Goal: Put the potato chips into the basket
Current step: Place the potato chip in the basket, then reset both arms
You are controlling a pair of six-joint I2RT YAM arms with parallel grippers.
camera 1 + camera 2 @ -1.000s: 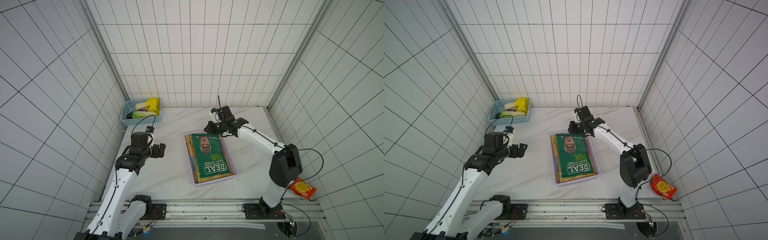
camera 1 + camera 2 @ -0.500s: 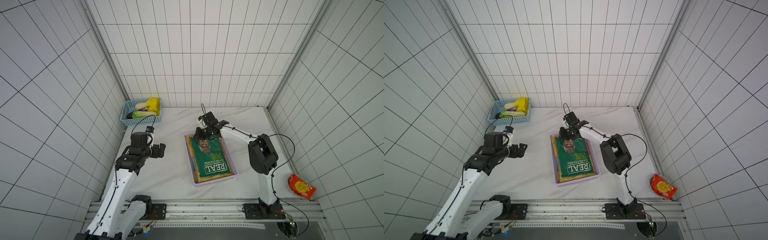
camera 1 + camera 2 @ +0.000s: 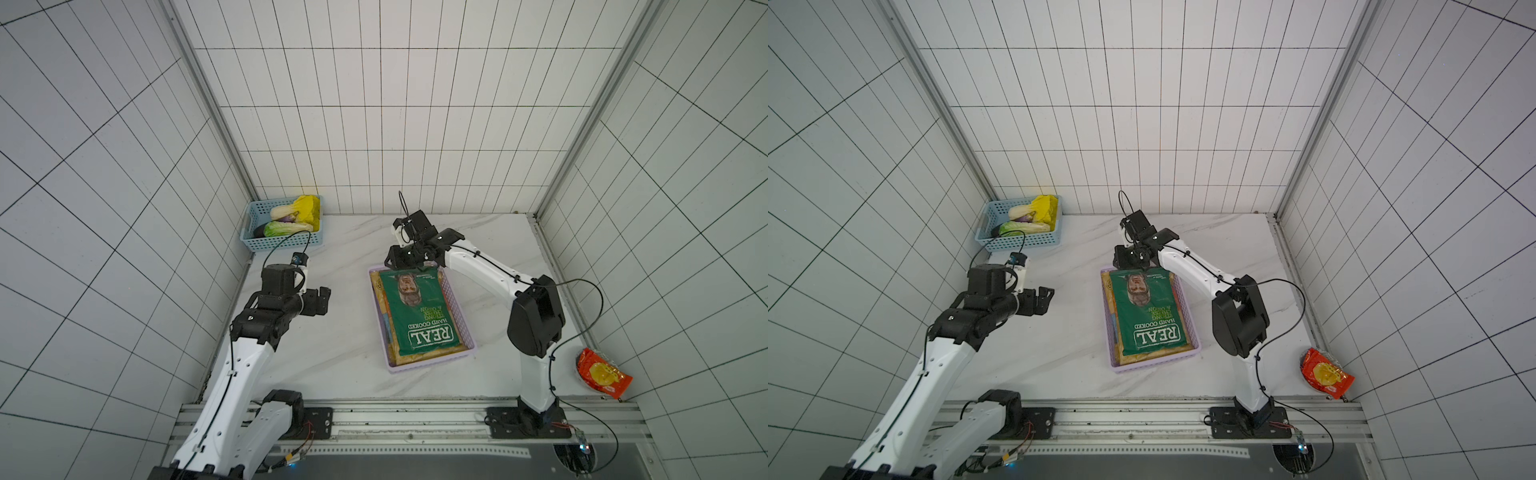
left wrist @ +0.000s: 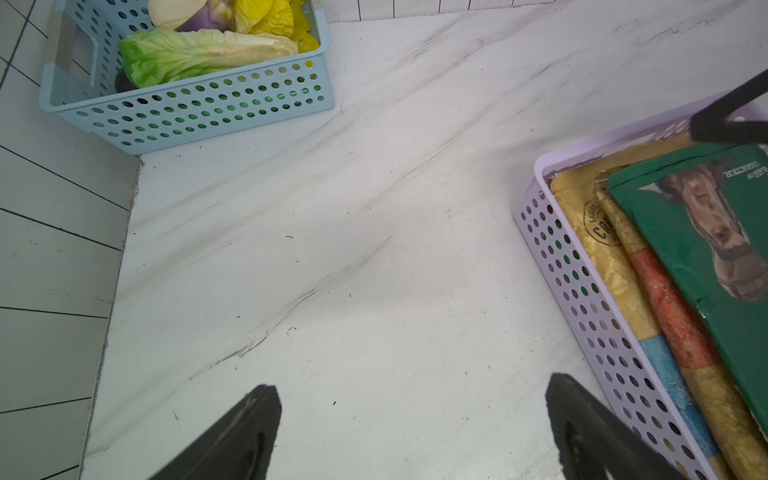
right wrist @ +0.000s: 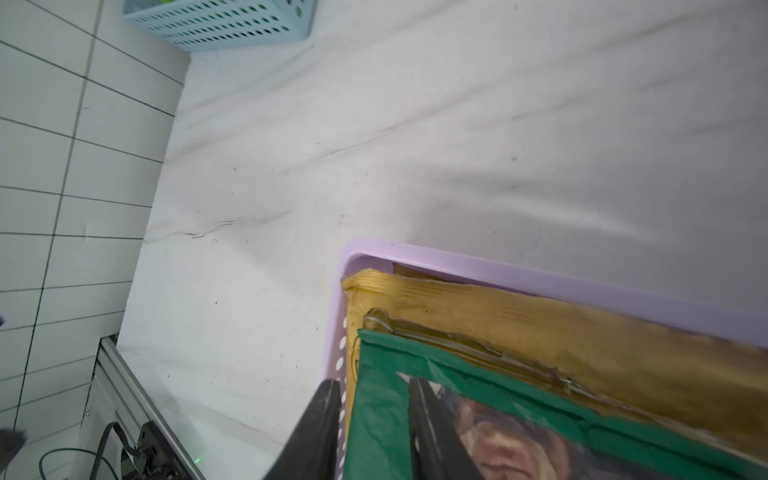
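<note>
The lilac basket [image 3: 432, 362] [image 3: 1154, 361] sits mid-table in both top views, holding stacked potato chips. A dark green "REAL" bag [image 3: 419, 316] [image 3: 1148, 311] [image 4: 706, 249] lies flat on top, over tan bags [image 4: 598, 249] [image 5: 540, 316]. My right gripper [image 3: 409, 266] [image 3: 1136, 262] [image 5: 374, 382] is at the basket's far end, open. The green bag's corner [image 5: 457, 395] lies below its parted, empty fingers. My left gripper [image 3: 322, 299] [image 3: 1044, 299] [image 4: 411, 386] hangs wide open over bare table, left of the basket [image 4: 548, 249].
A blue perforated basket [image 3: 282, 232] [image 4: 187, 112] of toy vegetables stands in the back left corner. A red-orange packet [image 3: 600, 372] [image 3: 1325, 374] lies off the table's right front corner by the wall. A metal rail [image 3: 395, 415] runs along the front edge.
My right gripper swung left and down to the basket's far end, then parted its jaws above the green bag's corner. The left arm has not moved.
</note>
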